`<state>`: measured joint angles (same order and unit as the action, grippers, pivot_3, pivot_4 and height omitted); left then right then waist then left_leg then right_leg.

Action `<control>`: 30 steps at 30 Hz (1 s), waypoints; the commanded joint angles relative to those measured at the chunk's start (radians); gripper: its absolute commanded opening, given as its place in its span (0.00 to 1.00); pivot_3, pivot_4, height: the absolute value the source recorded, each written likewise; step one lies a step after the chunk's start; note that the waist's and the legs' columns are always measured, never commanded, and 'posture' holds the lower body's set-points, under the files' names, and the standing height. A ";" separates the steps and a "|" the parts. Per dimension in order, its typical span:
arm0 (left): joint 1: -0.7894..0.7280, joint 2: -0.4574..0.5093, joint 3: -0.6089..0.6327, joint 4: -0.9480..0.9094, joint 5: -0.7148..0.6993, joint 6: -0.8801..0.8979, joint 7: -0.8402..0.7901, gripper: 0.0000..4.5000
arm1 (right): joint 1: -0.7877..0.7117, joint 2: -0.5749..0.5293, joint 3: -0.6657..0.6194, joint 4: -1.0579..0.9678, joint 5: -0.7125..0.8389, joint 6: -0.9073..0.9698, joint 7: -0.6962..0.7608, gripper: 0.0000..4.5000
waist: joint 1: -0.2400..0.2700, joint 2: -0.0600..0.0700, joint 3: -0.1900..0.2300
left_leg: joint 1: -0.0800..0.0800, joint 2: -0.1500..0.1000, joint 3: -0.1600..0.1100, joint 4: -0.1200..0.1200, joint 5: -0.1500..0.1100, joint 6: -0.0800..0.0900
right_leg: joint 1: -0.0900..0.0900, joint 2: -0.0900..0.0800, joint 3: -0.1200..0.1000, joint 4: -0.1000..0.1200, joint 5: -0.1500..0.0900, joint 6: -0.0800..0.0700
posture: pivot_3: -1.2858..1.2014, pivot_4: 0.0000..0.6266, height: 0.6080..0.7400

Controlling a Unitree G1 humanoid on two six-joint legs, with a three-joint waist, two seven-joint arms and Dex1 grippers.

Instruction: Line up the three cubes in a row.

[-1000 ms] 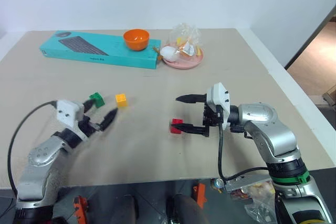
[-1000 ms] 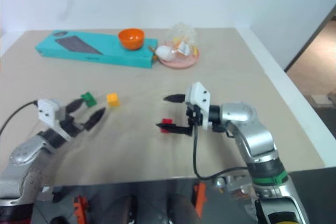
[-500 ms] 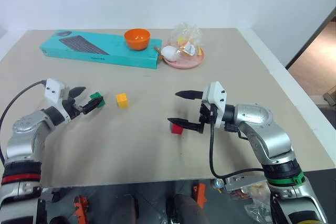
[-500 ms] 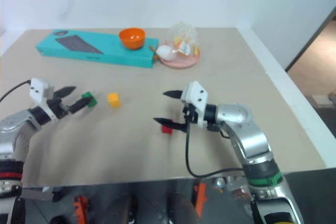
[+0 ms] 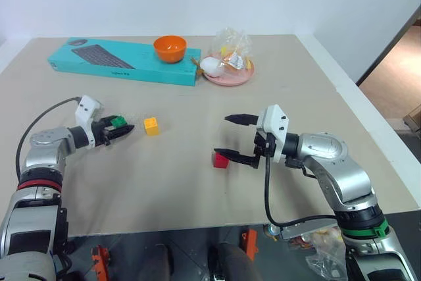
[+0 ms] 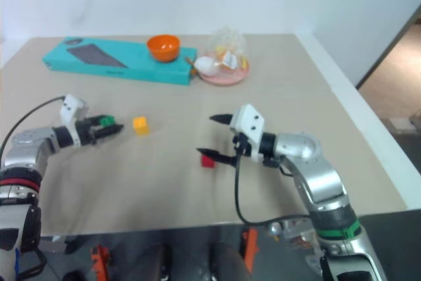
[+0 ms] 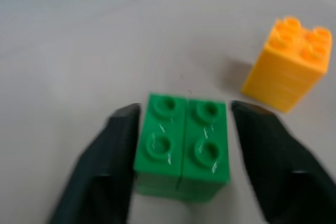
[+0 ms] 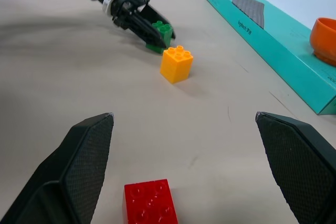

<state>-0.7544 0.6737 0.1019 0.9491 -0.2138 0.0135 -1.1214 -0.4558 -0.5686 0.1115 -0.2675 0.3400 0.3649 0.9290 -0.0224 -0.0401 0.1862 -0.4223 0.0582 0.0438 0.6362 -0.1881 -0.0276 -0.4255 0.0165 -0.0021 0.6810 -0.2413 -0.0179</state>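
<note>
The left gripper (image 7: 181,145) is pinching the green cube (image 7: 182,145) on the counter (image 5: 197,182) near its left edge, just beside the yellow cube (image 7: 289,64). A shallow pinch could let it twist free, or it might bump yellow. The right gripper (image 8: 184,171) is hanging spread over the red cube (image 8: 149,202).

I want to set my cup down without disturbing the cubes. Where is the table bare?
Bare: the near strip in front of the red cube, and the stretch between the yellow cube and teal box. Crowded: around the green cube, pink plate.

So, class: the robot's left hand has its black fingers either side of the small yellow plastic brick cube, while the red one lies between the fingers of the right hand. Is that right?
Not quite. The left hand has its fingers either side of the small green plastic brick cube, as the left wrist view shows; the yellow cube stands apart beside it. The red cube does lie between the fingers of the right hand.
</note>
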 commanded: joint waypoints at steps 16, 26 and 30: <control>0.173 0.113 0.036 -0.307 -0.051 0.079 -0.146 0.30 | 0.019 0.001 -0.007 -0.052 0.024 -0.015 -0.006 1.00 | -0.002 0.000 0.000 | 0.000 0.003 0.001 0.000 0.000 0.000 | -0.001 -0.001 0.001 0.000 0.000 0.000 | 0.52 0.24 1.00; 0.528 0.087 -0.029 -1.045 -0.211 0.266 -0.155 0.30 | 0.053 -0.030 -0.028 -0.066 0.025 -0.031 -0.001 1.00 | 0.006 0.000 0.000 | 0.000 0.004 0.002 0.001 0.000 0.000 | 0.000 -0.005 0.001 0.001 0.000 -0.001 | 0.52 0.24 1.00; 0.470 0.003 -0.120 -1.102 -0.199 0.293 -0.115 0.30 | 0.048 -0.034 -0.033 -0.052 0.013 -0.046 -0.008 1.00 | 0.006 0.000 0.000 | 0.000 0.003 0.006 0.002 0.002 0.003 | 0.001 -0.004 0.002 0.001 0.002 0.003 | 0.52 0.24 1.00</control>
<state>-0.2630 0.6732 -0.0104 -0.1186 -0.4016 0.2948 -1.2510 -0.3989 -0.5923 0.1111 -0.2921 0.3559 0.3394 0.9276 -0.0163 -0.0403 0.1860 -0.4220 0.0611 0.0507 0.6386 -0.1856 -0.0249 -0.4249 0.0126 0.0011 0.6819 -0.2388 -0.0150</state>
